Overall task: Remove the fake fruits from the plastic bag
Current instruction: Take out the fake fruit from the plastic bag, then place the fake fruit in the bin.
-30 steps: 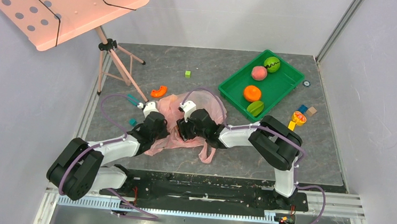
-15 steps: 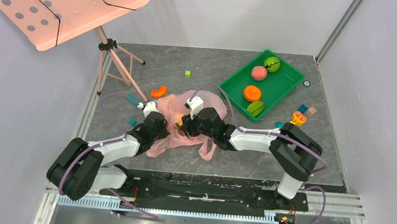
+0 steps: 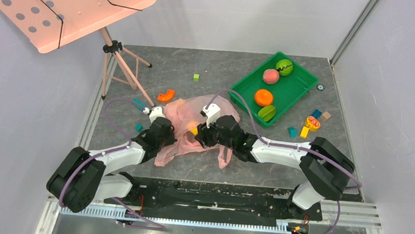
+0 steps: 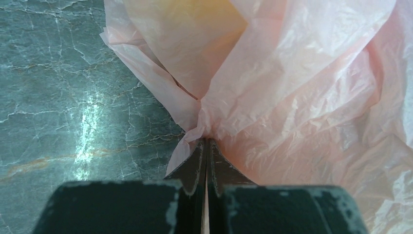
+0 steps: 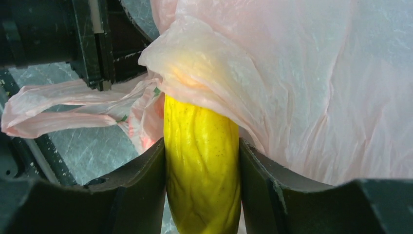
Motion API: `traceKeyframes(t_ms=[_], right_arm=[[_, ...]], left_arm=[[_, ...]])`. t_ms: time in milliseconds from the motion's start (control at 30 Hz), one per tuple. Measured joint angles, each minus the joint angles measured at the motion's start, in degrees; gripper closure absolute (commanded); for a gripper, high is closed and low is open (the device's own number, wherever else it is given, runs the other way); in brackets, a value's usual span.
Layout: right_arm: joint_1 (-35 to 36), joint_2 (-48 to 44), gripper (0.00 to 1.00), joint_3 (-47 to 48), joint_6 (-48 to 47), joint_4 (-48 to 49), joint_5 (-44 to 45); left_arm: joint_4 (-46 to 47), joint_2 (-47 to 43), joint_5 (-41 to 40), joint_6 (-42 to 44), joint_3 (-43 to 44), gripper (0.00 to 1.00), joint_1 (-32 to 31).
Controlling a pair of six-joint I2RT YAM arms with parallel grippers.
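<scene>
The right gripper (image 5: 200, 146) stands about half open, its two dark fingers clamped on either side of a glossy yellow ridged plastic fruit (image 5: 202, 185). The fruit's far end is tucked under a fold of the thin translucent pink plastic bag (image 5: 292, 73); the rest of it is bare. The left gripper (image 4: 205, 144) is fully closed, pinching a gathered fold of the bag's edge just beside the fruit.

From above, the bag (image 3: 180, 110) lies crumpled on the dark grey marbled surface (image 3: 226, 68), left of the middle and towards its near edge, with the left gripper at its left side and the right gripper at its right side.

A green rectangular plastic tray (image 3: 296, 86) sits near the far right corner. It holds a green ball with a black wavy line (image 3: 284, 66), a pink peach (image 3: 270, 75), a round orange fruit (image 3: 263, 97) and a green wedge-shaped fruit (image 3: 267, 113).
</scene>
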Motion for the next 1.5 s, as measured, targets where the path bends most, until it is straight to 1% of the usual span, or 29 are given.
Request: traceKeyframes(t_ms=[200, 333, 600, 733, 867, 967, 1067, 1100, 1233, 1300, 1333, 1400, 1500], right_arm=[[0.1, -5.6, 0.52, -3.6, -0.1, -2.2, -4.1], [0.5, -9.9, 0.54, -6.1, -0.5, -4.4, -7.3], [1.0, -17.2, 0.56, -6.5, -1.5, -7.9, -13.0], [1.0, -20.2, 0.59, -6.5, -1.4, -9.4, -13.8], [0.9, -21.2, 0.63, -4.6, -1.2, -12.7, -13.5], [-0.3, -21.2, 0.62, -1.5, -1.0, -15.6, -13.0], [-3.2, -21.2, 0.61, 1.3, -0.7, -17.4, -12.6], [-4.6, -21.2, 0.61, 2.1, -0.6, -18.0, -12.5], [-11.1, -21.2, 0.59, 3.7, -0.6, -20.9, -10.5], [-14.0, -21.2, 0.58, 4.2, -0.7, -22.5, -9.5], [-15.8, -21.1, 0.57, 4.6, -0.8, -23.4, -8.6], [-18.5, -20.7, 0.57, 5.1, -0.9, -24.1, -7.5], [-22.7, -18.6, 0.56, 6.1, -1.1, -24.7, -6.3]], left_arm=[[-1.1, -1.9, 0.0, 0.0, 0.0, 0.97, 0.0], [-2.0, -3.2, 0.0, 0.0, 0.0, 0.97, 0.0], [-4.0, -5.4, 0.9, 0.0, 0.0, 0.97, 0.0], [-4.9, -7.3, 1.2, 0.0, 0.1, 0.97, 0.0], [-7.1, -10.3, 1.5, 0.0, 0.3, 0.96, 0.0], [-9.7, -13.9, 1.5, 0.0, 0.6, 0.95, 0.0], [-12.1, -17.3, 1.4, 0.0, 1.4, 0.92, 0.0], [-13.1, -18.7, 1.3, 0.0, 1.7, 0.9, 0.0], [-16.1, -23.1, 0.9, 0.0, 3.4, 0.72, 0.0], [-17.3, -24.3, 0.8, 0.1, 4.0, 0.6, 0.0], [-17.6, -24.8, 0.8, 0.2, 4.3, 0.51, 0.0], [-18.6, -25.2, 0.8, 0.4, 4.9, 0.37, 0.0], [-20.4, -25.4, 0.9, 0.7, 5.9, 0.23, 0.0]])
